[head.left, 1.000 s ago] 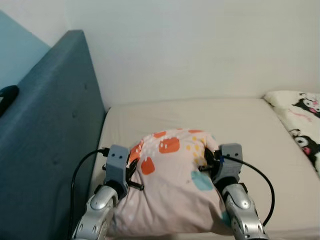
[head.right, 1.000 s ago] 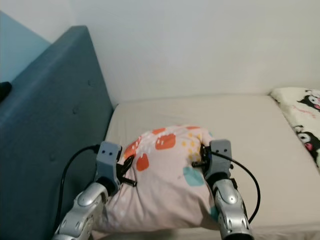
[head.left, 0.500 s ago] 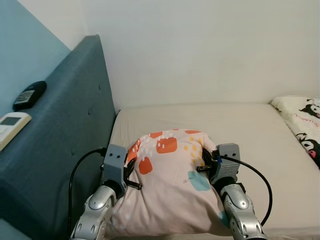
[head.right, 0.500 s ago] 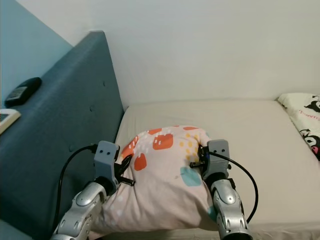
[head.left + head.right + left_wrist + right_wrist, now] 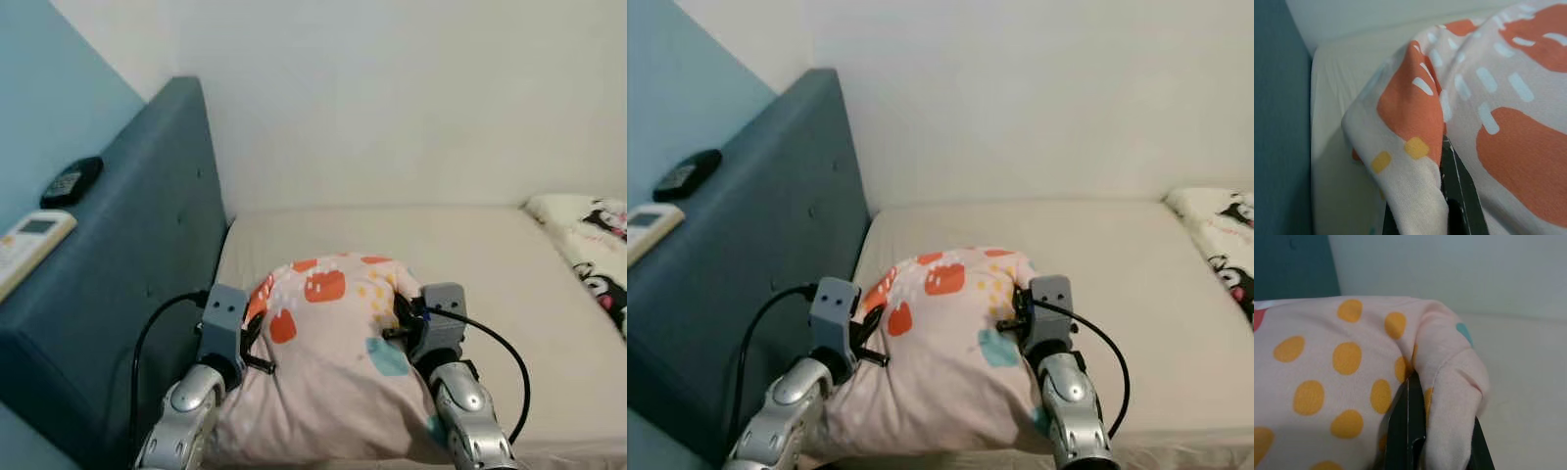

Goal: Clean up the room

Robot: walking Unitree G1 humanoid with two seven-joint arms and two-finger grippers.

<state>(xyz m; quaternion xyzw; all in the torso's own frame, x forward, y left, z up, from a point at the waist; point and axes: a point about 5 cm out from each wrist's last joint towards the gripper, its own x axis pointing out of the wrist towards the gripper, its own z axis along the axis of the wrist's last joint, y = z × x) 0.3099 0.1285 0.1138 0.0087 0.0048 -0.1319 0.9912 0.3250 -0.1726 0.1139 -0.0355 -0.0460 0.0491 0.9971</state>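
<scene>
The pillow (image 5: 333,362) is pinched at both sides by the left gripper (image 5: 257,338) and right gripper (image 5: 400,323), jaws clamped on fabric, above the bed (image 5: 470,255); it is best lowered level beside the headboard (image 5: 127,294), both grips released together

Pillow (image 5: 333,362): soft matt cloth, printed. Headboard (image 5: 118,294): matt blue fabric, tufted. Sheet (image 5: 490,255): smooth matt cloth. Arms: glossy silver metal.
</scene>
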